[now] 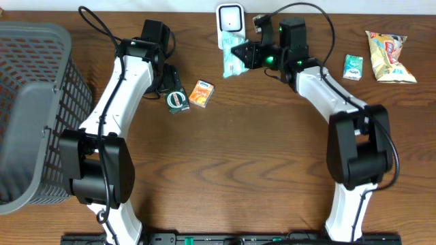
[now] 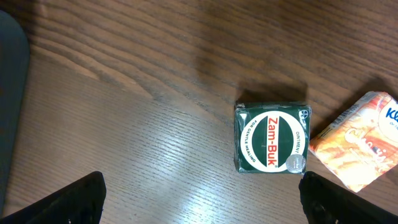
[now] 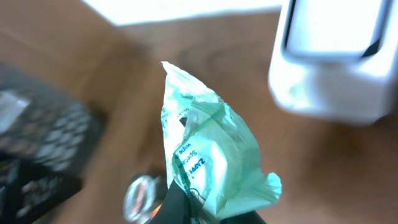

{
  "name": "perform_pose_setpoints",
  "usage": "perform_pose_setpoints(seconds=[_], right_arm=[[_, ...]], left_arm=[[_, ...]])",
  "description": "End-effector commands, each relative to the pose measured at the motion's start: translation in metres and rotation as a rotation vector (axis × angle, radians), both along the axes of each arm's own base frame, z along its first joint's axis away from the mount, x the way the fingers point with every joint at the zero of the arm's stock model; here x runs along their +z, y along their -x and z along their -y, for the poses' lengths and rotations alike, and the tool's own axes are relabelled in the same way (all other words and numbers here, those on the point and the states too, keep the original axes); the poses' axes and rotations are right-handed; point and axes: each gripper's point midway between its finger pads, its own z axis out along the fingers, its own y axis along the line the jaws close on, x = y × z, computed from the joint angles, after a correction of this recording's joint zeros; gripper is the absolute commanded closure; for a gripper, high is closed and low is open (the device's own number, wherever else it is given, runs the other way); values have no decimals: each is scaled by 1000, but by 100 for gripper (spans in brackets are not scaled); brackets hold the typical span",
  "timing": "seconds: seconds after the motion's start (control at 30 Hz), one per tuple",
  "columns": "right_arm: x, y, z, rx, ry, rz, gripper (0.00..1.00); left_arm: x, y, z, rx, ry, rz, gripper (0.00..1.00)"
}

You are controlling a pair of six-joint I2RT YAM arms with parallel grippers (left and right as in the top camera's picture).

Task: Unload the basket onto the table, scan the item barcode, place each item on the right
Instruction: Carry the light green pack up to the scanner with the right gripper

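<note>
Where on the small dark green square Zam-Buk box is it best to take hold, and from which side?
Probably from straight above, where the open left gripper hangs, clamping two opposite side walls of the small dark green square Zam-Buk box: it lies flat, label up, straight-sided. The orange packet lies close beside one wall, so the other two walls look freer.

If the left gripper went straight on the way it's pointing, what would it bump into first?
Probably the green Zam-Buk box, lying on the table just ahead of the open left gripper. Depth is unclear, so bare wood may come first.
</note>
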Motion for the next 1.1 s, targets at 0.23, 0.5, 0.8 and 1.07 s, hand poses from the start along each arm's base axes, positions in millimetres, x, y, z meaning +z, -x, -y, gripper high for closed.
perform_pose_setpoints(seconds=[0.23,0.5,0.8,1.07], right_arm=[[72,-46,4,-370,910,801,99],[57,-80,21,-544,853,1006,99],[34,-92,11,-466,841,1020,99],[12,-91,0,-358,898,1008,99]], left_arm=[[4,-1,-1,-7,-6,9,2],[4,-1,-1,-7,-6,9,2],[4,-1,-1,-7,-6,9,2],[4,-1,-1,-7,-6,9,2]])
